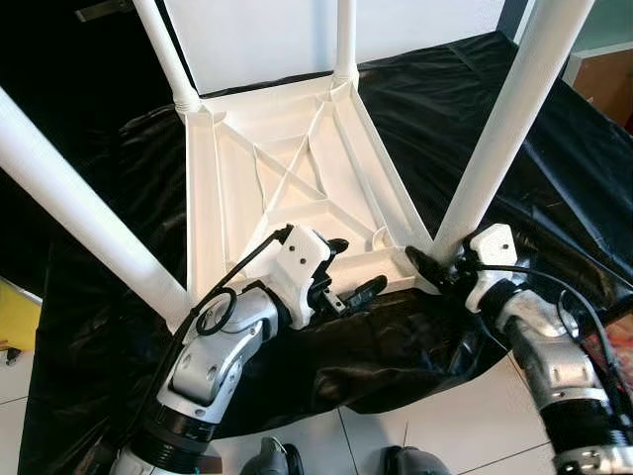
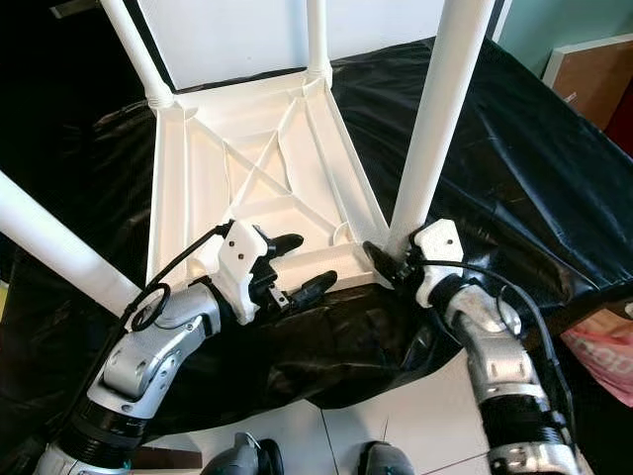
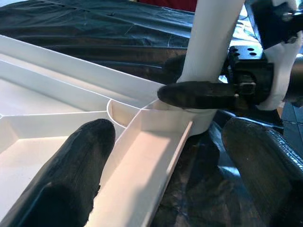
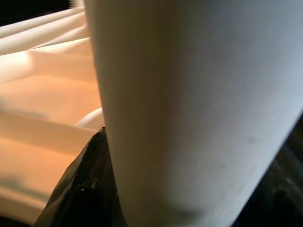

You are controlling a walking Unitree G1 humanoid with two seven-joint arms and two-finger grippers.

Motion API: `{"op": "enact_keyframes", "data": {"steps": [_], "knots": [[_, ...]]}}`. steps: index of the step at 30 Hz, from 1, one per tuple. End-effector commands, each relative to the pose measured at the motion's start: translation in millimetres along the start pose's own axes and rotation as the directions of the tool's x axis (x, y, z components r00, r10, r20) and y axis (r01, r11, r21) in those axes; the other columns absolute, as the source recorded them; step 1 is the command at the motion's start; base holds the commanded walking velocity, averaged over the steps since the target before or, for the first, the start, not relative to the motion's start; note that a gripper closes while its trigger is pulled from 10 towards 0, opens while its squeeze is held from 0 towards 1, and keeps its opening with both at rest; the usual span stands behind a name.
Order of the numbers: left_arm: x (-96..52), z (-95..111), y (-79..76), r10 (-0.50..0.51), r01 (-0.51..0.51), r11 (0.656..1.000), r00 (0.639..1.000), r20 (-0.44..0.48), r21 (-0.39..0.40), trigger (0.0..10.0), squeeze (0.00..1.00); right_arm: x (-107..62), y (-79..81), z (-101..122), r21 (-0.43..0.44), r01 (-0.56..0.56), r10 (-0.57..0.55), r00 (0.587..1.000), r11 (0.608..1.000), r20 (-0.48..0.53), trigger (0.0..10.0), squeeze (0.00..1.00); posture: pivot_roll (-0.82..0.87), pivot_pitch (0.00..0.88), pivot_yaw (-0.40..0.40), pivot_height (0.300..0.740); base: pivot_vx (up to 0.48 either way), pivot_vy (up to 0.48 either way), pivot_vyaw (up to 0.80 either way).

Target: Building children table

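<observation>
White plastic is what you see first: a children's table (image 1: 287, 168) lying upside down on a black plastic sheet (image 1: 554, 188), its ribbed underside facing up and four round white legs rising from its corners. The near right leg (image 1: 509, 129) stands in the corner socket closest to your right arm.

Your right gripper (image 1: 432, 267) is at the base of that leg, its black fingers (image 3: 199, 93) open on either side of the tube just above the socket. In the right wrist view the leg fills most of the picture.

Your left gripper (image 1: 351, 272) rests at the near edge of the underside, just beside the right one. Its fingers (image 3: 71, 165) are spread wide and hold nothing; one lies over the inner rib, the other hangs outside the rim above the sheet. White floor tiles (image 1: 435, 435) show nearest you.
</observation>
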State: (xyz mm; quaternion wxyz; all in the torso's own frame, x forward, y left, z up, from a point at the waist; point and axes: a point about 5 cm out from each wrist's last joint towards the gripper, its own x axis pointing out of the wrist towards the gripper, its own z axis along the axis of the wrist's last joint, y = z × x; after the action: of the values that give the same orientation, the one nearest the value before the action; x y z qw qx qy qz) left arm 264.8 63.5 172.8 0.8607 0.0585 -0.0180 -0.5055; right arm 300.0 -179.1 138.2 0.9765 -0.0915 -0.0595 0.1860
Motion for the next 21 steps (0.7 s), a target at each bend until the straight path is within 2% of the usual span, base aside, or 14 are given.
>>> {"op": "enact_keyframes", "data": {"steps": [1, 2, 3, 4, 5, 7, 8, 9, 10, 13, 14, 15, 17, 21], "knots": [[-1.8, -5, 1.4, 0.005, -0.005, 1.0, 1.0, -0.024, -0.004, 10.0, 0.0, -7.6, -0.6, -18, -0.011, 0.093, -0.093, 0.99, 0.996, -0.106, 10.0, 0.0, -0.08, 0.159, 0.057, 0.74, 0.0, 0.0, 0.0], [-1.8, -5, 1.6, 0.006, -0.006, 1.0, 1.0, -0.024, -0.003, 10.0, 0.0, -8.2, 1.6, -19, 0.01, 0.152, -0.15, 0.982, 0.988, -0.113, 10.0, 0.0, -0.08, 0.157, 0.058, 0.74, 0.0, 0.0, 0.0], [-1.8, -5, 1.6, 0.006, -0.006, 1.0, 1.0, -0.024, -0.003, 10.0, 0.0, -8.2, 1.6, -19, 0.01, 0.152, -0.15, 0.982, 0.988, -0.113, 10.0, 0.0, -0.08, 0.157, 0.058, 0.74, 0.0, 0.0, 0.0], [-1.8, -5, 1.7, 0.007, -0.007, 1.0, 1.0, -0.024, -0.003, 10.0, 0.0, -9.3, 5.1, -20, 0.033, 0.234, -0.228, 0.966, 0.972, -0.126, 10.0, 0.0, -0.08, 0.15, 0.058, 0.74, 0.0, 0.0, 0.0], [-1.8, -5, 1.7, 0.007, -0.007, 1.0, 1.0, -0.024, -0.003, 10.0, 0.0, -9.3, 5.1, -20, 0.033, 0.234, -0.228, 0.966, 0.972, -0.126, 10.0, 0.0, -0.08, 0.15, 0.058, 0.74, 0.0, 0.0, 0.0], [-0.8, -6, 2.1, 0.007, -0.007, 1.0, 1.0, -0.026, -0.002, 10.0, 0.0, -11.7, 14.5, -23, 0.059, 0.357, -0.346, 0.926, 0.932, -0.15, 10.0, 0.0, -0.08, 0.149, 0.066, 0.74, 0.0, 0.0, 0.0], [-0.8, -6, 2.1, 0.007, -0.007, 1.0, 1.0, -0.026, -0.002, 10.0, 0.0, -11.7, 14.5, -23, 0.059, 0.357, -0.346, 0.926, 0.932, -0.15, 10.0, 0.0, -0.08, 0.149, 0.066, 0.74, 0.0, 0.0, 0.0], [0.5, -6, 2.2, 0.004, -0.004, 1.0, 1.0, -0.026, -0.001, 10.0, 0.0, -12.6, 20.6, -25, 0.068, 0.413, -0.398, 0.902, 0.908, -0.165, 10.0, 0.0, -0.09, 0.146, 0.072, 0.74, 0.0, 0.0, 0.0], [0.5, -6, 2.2, 0.004, -0.004, 1.0, 1.0, -0.026, -0.001, 10.0, 0.0, -12.6, 20.6, -25, 0.068, 0.413, -0.398, 0.902, 0.908, -0.165, 10.0, 0.0, -0.09, 0.146, 0.072, 0.74, 0.0, 0.0, 0.0], [4.6, -3, 2.4, -0.014, 0.014, 1.0, 1.0, -0.022, 0.008, 10.0, 0.0, -14.6, 36.5, -33, 0.067, 0.59, -0.559, 0.791, 0.805, -0.249, 10.0, 0.0, -0.09, 0.141, 0.085, 0.74, 0.0, 0.0, 0.0], [4.9, -2, 3.0, -0.018, 0.018, 1.0, 1.0, -0.021, 0.009, 10.0, 0.0, -14.3, 41.5, -34, 0.077, 0.611, -0.573, 0.774, 0.788, -0.27, 10.0, 0.0, -0.09, 0.142, 0.088, 0.74, 0.0, 0.0, 0.0], [5.0, -1, 3.5, -0.02, 0.02, 1.0, 1.0, -0.02, 0.01, 10.0, 0.0, -14.0, 44.4, -34, 0.086, 0.617, -0.575, 0.768, 0.782, -0.281, 10.0, 0.0, -0.09, 0.142, 0.088, 0.74, 0.0, 0.0, 0.0], [4.2, -2, 4.9, -0.026, 0.027, 1.0, 0.999, -0.027, 0.015, 10.0, 0.0, -11.8, 48.5, -30, 0.118, 0.605, -0.564, 0.784, 0.787, -0.258, 10.0, 0.0, -0.09, 0.141, 0.096, 0.74, 0.0, 0.0, 0.0], [4.4, -2, 5.5, -0.032, 0.033, 0.999, 0.999, -0.029, 0.016, 10.0, 0.0, -9.8, 45.0, -21, 0.125, 0.571, -0.545, 0.816, 0.811, -0.195, 10.0, 0.0, -0.1, 0.143, 0.1, 0.74, 0.0, 0.0, 0.0]]}}
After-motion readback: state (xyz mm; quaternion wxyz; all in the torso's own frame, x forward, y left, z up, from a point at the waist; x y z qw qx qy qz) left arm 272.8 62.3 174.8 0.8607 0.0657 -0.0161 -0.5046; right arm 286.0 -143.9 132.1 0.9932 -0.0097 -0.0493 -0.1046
